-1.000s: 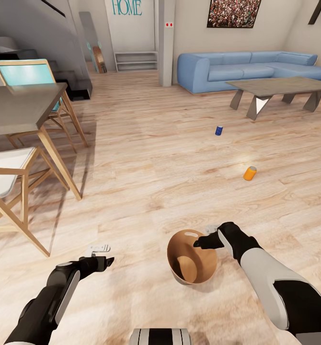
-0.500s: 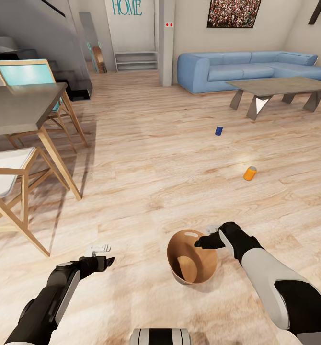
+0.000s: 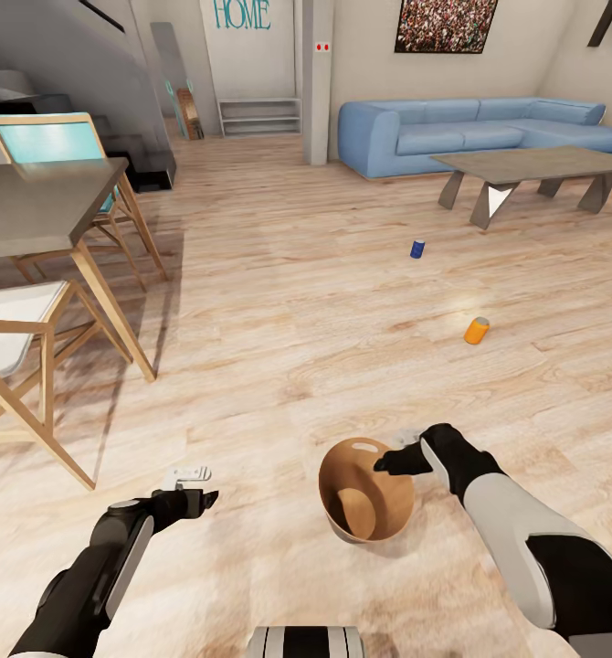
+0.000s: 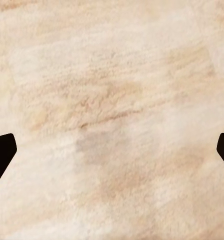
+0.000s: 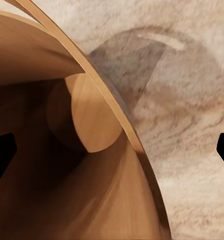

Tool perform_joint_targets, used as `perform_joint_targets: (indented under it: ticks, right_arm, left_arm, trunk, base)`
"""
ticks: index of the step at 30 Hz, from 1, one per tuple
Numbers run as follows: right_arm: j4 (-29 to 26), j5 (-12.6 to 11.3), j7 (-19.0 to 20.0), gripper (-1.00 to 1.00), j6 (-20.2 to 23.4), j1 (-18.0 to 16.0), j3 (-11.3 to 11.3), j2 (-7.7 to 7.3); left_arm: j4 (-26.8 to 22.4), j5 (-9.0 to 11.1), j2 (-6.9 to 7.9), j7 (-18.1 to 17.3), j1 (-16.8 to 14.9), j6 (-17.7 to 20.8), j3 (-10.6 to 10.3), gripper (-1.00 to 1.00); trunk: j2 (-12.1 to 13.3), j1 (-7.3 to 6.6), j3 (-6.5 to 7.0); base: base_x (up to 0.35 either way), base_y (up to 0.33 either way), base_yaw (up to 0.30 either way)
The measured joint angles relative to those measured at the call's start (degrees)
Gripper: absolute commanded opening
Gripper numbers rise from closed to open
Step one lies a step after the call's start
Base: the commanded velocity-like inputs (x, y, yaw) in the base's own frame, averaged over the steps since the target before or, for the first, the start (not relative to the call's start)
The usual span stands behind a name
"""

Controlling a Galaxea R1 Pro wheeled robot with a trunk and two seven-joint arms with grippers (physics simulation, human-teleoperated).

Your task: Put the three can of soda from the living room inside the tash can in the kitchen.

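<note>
I see even, bright light across the wooden floor [image 3: 279, 302], with soft shadows under the table [image 3: 41, 206] and chairs at left. A pale glare spot sits mid-floor. My wrist views look soft and grainy; far objects stay fairly sharp.

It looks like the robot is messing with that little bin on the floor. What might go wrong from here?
1. The right gripper straddles the bin's rim, jaws apart; the bin could tip or slide if nudged.
2. The orange can stands upright on the wooden floor; it may tip when touched.
3. The blue can stands near the coffee table, cramping the approach.
</note>
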Motion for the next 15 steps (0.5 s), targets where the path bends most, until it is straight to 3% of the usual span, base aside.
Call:
perform_joint_targets:
  ticks: [15]
  right_arm:
    - [-0.03,0.04,-0.34,1.0,0.01,1.81,0.02,-0.21]
  left_arm:
    - [0.02,0.01,0.0,0.0,0.0,0.0,-0.12,1.0]
  trunk:
    - [0.0,0.0,0.0]
  base:
    - [0.0,0.0,0.0]
